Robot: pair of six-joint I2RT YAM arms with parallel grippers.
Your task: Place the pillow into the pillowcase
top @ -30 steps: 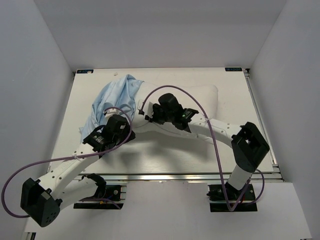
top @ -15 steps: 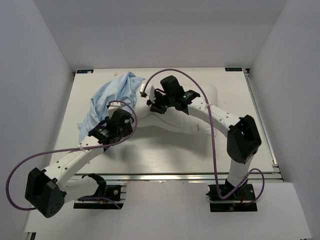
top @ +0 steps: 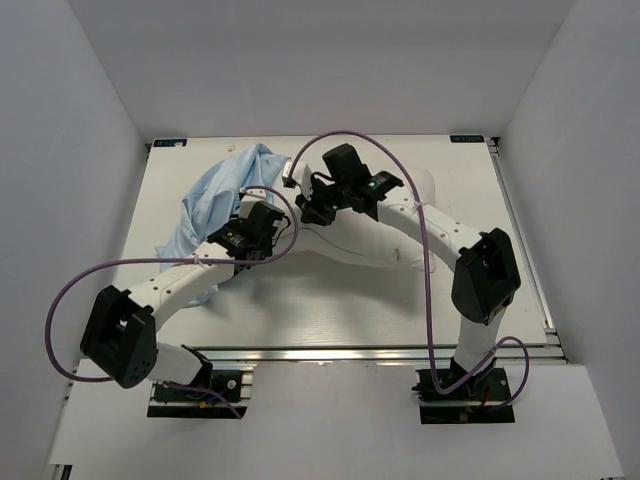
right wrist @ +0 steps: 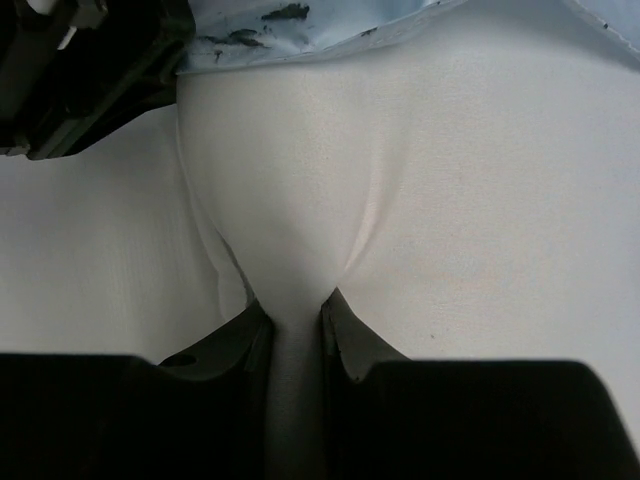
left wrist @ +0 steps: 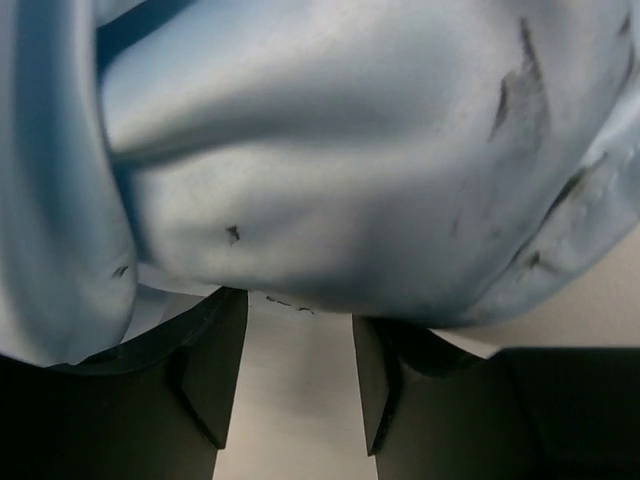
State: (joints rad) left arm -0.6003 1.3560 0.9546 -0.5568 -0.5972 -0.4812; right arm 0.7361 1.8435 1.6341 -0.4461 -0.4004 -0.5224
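Right pincer (right wrist: 295,318): nearly closed, nipping a raised fold of the pillow (top: 350,240). The white fabric is pulled up into a ridge between my two fingers. The grip sits at the pillow's left end, close to the pillowcase (top: 215,195).

Left pincer (left wrist: 298,322): jaws stand apart, with only the bare surface (top: 330,310) showing in the gap. Blue cloth bulges right over and past the fingertips (left wrist: 222,350), and it fills the whole upper part of the left wrist view. I can't tell if the tips actually touch it. Nothing is clamped.

The pillow lies across the middle-right of the surface, its left end held up by my right pincer, long side running left-right, and my right arm crosses over it. The pillowcase is a crumpled heap at the back-left, its right edge just beside the pillow's left end. In the right wrist view a blue hem lies over the top edge of the white fabric there. Most of the pillow is outside the case. My two pincers are near each other at that seam.
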